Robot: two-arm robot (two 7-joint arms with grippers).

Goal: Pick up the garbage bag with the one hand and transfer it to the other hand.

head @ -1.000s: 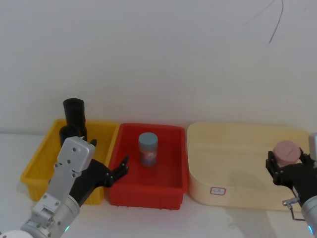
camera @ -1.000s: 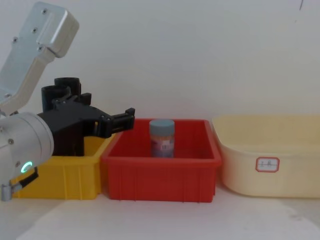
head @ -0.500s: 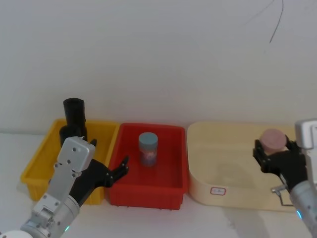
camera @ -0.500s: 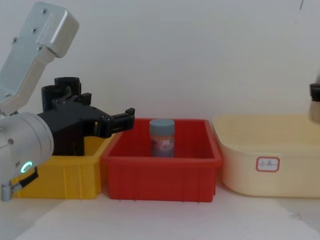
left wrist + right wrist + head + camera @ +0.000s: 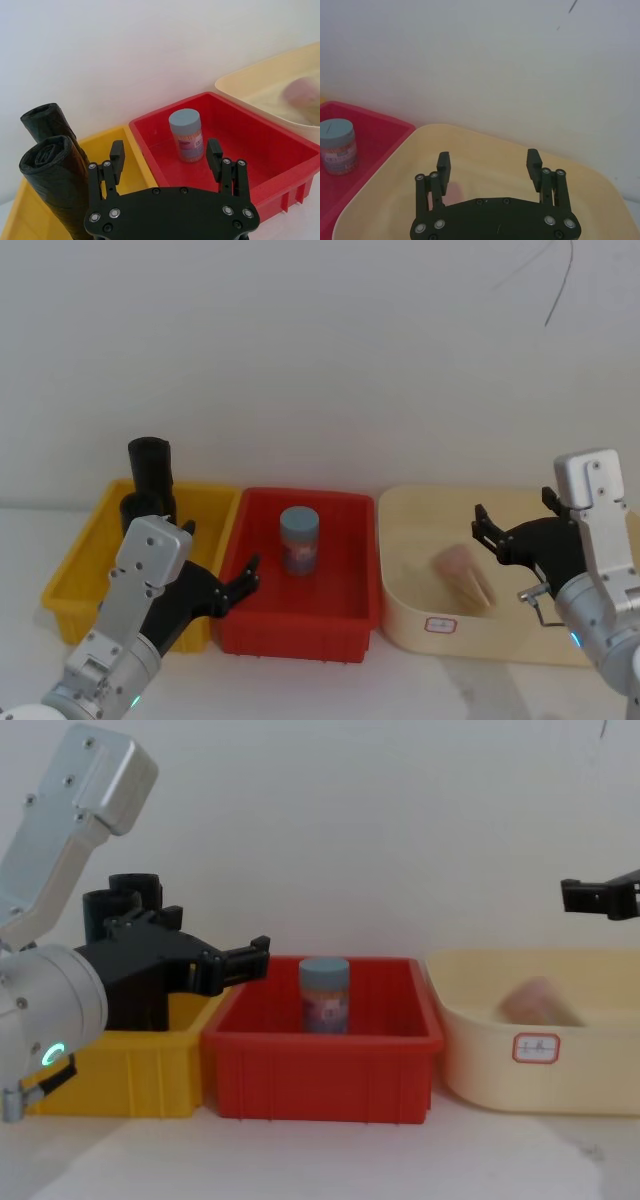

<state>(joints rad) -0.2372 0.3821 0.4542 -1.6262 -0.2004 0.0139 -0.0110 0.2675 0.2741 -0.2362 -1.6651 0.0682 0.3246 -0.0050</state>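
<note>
Head camera looked forward and down on a row: yellow bin (image 5: 75, 560) left, red bin (image 5: 300, 635) middle, cream tub (image 5: 500, 640) right. Chest camera sat lower and nearer, facing their near walls side-on. Each wrist camera looked out close over its own fingers: left gripper (image 5: 165, 150) toward the red bin, right gripper (image 5: 489, 159) over the tub. All four views shared the jar (image 5: 299, 538).
</note>
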